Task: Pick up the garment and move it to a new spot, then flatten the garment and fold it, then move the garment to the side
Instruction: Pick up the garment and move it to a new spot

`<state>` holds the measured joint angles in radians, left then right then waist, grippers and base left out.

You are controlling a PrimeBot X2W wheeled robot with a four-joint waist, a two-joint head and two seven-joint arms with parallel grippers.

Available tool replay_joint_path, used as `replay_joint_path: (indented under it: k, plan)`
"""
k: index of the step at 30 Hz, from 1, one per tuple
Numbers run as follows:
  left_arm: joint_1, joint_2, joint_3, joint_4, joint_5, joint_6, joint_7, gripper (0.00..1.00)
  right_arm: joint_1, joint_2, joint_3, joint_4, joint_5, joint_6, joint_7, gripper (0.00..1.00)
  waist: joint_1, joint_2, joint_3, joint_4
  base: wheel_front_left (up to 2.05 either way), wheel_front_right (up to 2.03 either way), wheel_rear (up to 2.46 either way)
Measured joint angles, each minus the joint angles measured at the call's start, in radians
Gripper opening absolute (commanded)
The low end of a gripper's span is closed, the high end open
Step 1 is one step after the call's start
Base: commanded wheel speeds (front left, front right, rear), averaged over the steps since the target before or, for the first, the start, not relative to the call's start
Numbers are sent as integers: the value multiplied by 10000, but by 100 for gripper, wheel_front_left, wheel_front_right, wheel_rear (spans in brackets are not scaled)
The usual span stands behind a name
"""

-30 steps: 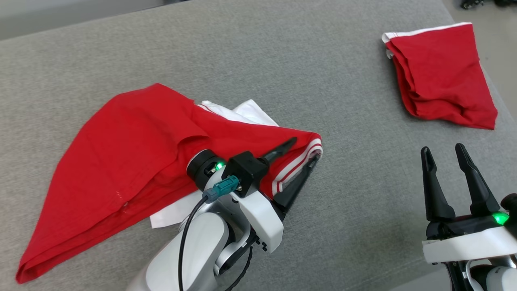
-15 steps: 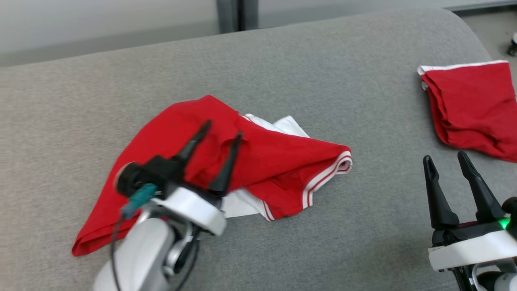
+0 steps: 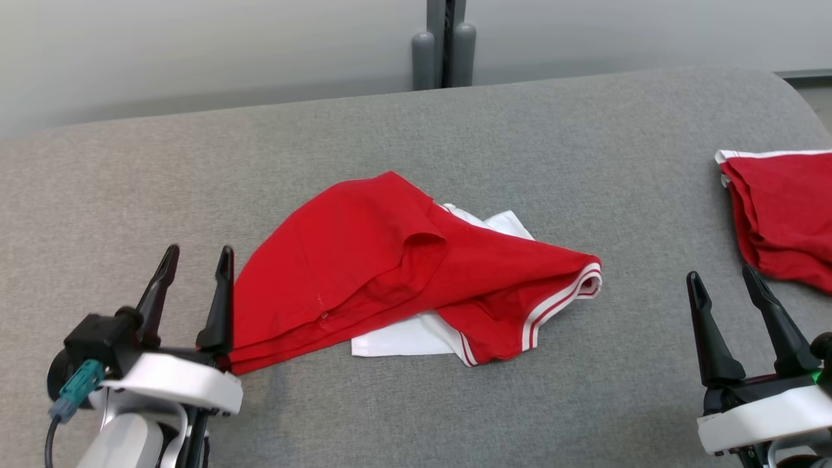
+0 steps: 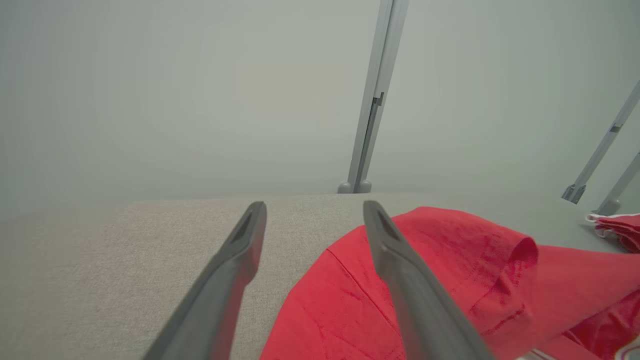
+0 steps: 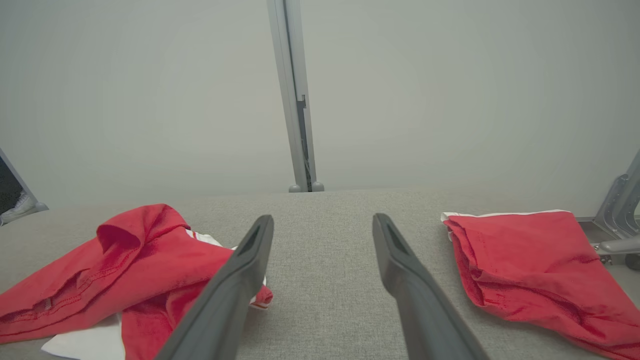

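left gripper (image 3: 195, 257), right gripper (image 3: 720, 276) — both agape, empty | crumpled red white-trimmed cotton garment (image 3: 364, 260) | we'd pinch opposite hems, spread it taut

A grey fabric-covered surface (image 3: 325, 130) with a rounded far corner carries two pieces of clothing. A loosely folded red garment (image 3: 364, 260), with white-striped trim and a white layer showing under it, lies just right of the left gripper (image 3: 199, 249), its near corner beside that gripper's fingers. A second red garment (image 3: 786, 208), folded, lies ahead and right of the right gripper (image 3: 720, 273).
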<state>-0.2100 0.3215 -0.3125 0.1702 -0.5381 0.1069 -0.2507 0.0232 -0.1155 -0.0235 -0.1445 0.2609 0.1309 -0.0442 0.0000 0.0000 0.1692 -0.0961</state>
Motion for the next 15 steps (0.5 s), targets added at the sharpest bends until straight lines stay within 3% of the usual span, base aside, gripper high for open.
replay_joint_path:
  k: [15]
  plan:
    - [2096,324,274,-1181,-203,635,36,100,660,73,-25,-29,-134,0,253,100,0,0,-929,339,0,0,0]
